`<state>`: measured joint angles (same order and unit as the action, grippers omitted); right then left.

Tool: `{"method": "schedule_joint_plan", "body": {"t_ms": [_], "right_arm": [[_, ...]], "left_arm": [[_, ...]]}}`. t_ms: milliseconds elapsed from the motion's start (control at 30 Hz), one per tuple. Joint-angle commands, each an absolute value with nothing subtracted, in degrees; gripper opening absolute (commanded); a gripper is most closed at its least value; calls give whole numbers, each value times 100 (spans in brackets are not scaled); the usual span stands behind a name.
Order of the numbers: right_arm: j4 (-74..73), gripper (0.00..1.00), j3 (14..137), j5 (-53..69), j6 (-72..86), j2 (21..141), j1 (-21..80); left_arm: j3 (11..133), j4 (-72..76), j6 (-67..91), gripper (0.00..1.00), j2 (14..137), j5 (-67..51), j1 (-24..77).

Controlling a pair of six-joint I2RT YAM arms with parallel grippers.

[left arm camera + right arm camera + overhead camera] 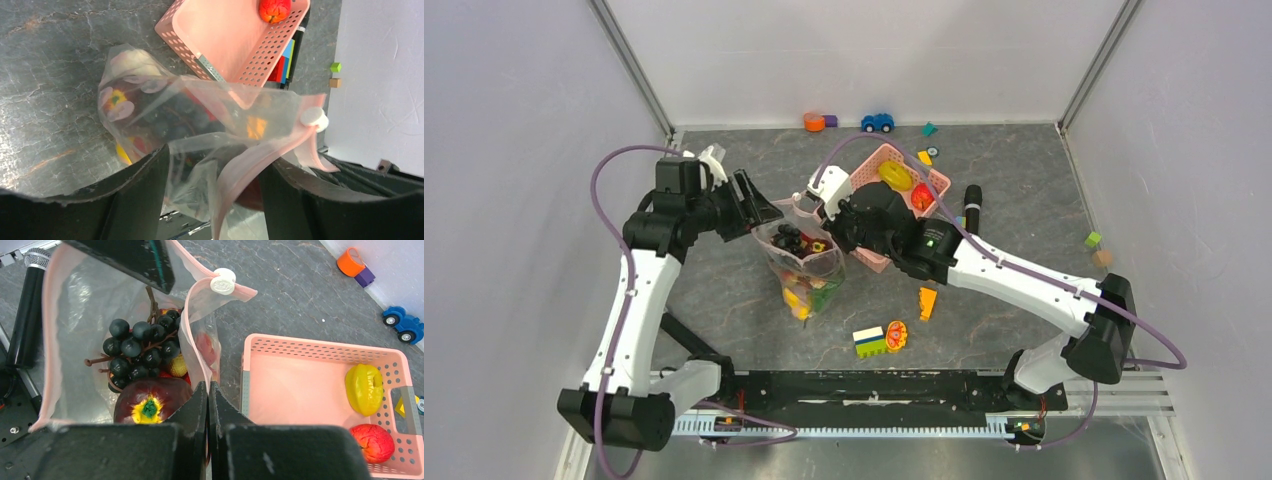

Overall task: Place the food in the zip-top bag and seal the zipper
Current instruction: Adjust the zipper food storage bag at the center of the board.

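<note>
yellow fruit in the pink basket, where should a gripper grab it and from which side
Pinch the rounded yellow toy fruit across its shorter width, coming straight down from above. The walls of the pink plastic lattice basket probably block a side approach, and the lumpy red toy fruit sits close at one end, so the long flanks look freer.

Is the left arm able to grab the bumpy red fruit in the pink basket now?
Probably not easily. The open left gripper sits at the mouth of the clear zip-top bag, and the right gripper, shut on that bag's edge, blocks the straight path to the bumpy red fruit in the pink lattice basket.
</note>
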<state>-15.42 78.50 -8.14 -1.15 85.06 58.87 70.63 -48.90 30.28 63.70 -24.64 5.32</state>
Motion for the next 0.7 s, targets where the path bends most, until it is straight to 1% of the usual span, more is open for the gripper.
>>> {"method": "schedule_joint_plan", "body": {"t_ms": [0,67,200,267,367,533,667], "right_arm": [[-1020,0,7763,-1186,151,8224,5897],[-992,0,7731,-1297,189,8167,5897],[-905,0,7589,-1322,185,8012,5895],[-894,0,7478,-1290,184,7929,5898],[-829,0,7252,-1332,185,7747,5897],[-818,0,7031,-1655,151,7516,5897],[-776,0,6875,-1977,67,7355,5900]], "left_arm": [[7239,-5029,2914,71,5975,-2039,724],[7344,-5221,2943,71,5942,-1626,1088],[7856,-5961,3029,71,6092,271,2426],[7975,-6242,3194,70,6232,1064,2864],[7943,-6422,3480,59,6442,1255,3133],[8191,-6796,3842,56,6729,2041,3892],[8552,-7128,3954,48,6984,2285,4267]]}}
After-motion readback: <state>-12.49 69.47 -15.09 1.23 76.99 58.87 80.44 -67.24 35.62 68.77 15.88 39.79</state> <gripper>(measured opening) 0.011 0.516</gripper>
